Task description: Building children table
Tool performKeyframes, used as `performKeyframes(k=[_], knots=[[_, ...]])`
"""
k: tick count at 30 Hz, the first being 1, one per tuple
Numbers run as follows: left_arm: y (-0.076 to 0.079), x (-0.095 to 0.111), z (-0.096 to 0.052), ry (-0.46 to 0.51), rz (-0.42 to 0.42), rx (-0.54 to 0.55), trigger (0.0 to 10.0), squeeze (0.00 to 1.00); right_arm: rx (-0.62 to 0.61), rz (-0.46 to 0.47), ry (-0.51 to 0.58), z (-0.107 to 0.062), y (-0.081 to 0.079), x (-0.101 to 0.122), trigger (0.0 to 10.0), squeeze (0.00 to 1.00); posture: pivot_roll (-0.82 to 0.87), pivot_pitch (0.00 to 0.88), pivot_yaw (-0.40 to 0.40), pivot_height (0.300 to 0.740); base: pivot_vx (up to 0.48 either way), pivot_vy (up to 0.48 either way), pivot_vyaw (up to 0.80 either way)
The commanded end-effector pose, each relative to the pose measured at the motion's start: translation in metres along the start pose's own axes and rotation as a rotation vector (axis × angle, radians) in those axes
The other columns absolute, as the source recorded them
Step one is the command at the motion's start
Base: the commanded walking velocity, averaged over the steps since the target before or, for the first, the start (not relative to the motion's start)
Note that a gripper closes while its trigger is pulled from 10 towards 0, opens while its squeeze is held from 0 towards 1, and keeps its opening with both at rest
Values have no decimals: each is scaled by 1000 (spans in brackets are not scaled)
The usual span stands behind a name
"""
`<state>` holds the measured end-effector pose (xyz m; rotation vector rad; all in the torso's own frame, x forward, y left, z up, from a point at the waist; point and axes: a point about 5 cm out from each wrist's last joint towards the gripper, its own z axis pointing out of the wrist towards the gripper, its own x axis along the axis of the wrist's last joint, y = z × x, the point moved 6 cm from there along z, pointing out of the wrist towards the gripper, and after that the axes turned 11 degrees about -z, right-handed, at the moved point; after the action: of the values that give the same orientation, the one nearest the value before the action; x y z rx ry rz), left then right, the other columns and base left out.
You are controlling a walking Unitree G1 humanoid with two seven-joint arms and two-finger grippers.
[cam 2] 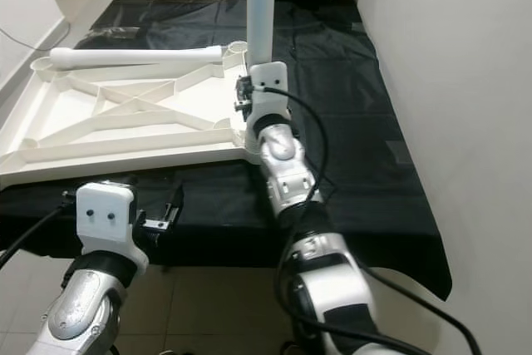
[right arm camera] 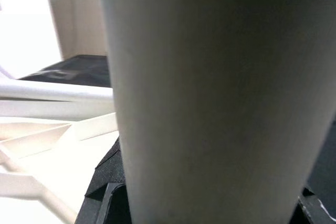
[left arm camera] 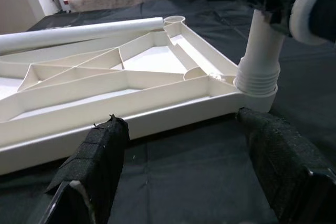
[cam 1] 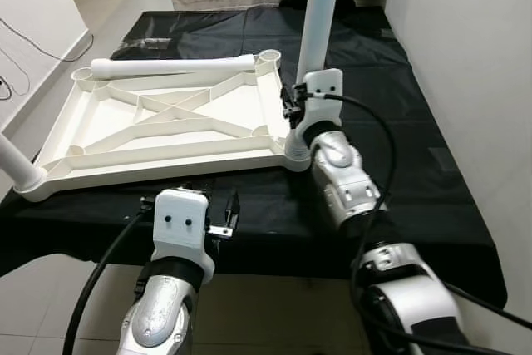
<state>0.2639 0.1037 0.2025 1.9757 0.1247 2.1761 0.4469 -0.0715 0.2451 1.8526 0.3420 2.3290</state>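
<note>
My right hand (cam 1: 293,110) pinches, as far as I can see, the upright white plastic tube leg (cam 1: 320,18), seated in the near corner socket of the upside-down white ribbed tabletop (cam 1: 166,126) on the black-draped desk (cam 1: 399,122). Tilting could cross-thread it; my left hand (left arm camera: 184,166), spread, isn't bracing the frame.

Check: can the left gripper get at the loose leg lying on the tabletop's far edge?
Probably not from here. The left gripper hovers open at the near edge; the whole tabletop lies between it and the loose leg.
</note>
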Motion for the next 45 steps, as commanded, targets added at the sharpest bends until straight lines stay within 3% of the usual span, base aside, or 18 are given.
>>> performKeyframes(k=[1,8,12,22,27,30,33,37,45], knots=[[-2,-2,1,-3,13,6,10000,0,-129,-53,-208,-10,4,-43,10000,0,42,165,26,740,0,0,0],[-3,-2,2,4,15,5,10000,0,-319,-8,-345,-22,7,-55,10000,0,44,158,21,740,0,0,0],[-4,0,4,14,21,4,10000,0,-531,62,-437,-43,14,-64,10000,0,51,153,18,740,0,0,0],[-6,1,5,21,29,8,10000,0,-663,88,-502,-62,13,-70,10000,0,57,156,18,740,0,0,0],[-6,1,6,25,30,9,10000,0,-697,60,-493,-63,16,-68,10000,0,62,155,23,740,0,0,0],[-4,2,7,27,30,4,10000,0,-732,48,-497,-62,23,-69,10000,0,65,154,23,740,0,0,0],[-4,3,8,30,31,0,10000,0,-820,48,-508,-58,47,-74,10000,0,65,154,23,740,0,0,0],[-4,3,8,30,33,-2,10000,0,-856,73,-520,-58,55,-76,10000,0,63,153,22,740,0,0,0],[-4,3,9,30,36,-6,10000,0,-780,64,-496,-56,38,-73,10000,0,63,149,24,740,0,0,0]])
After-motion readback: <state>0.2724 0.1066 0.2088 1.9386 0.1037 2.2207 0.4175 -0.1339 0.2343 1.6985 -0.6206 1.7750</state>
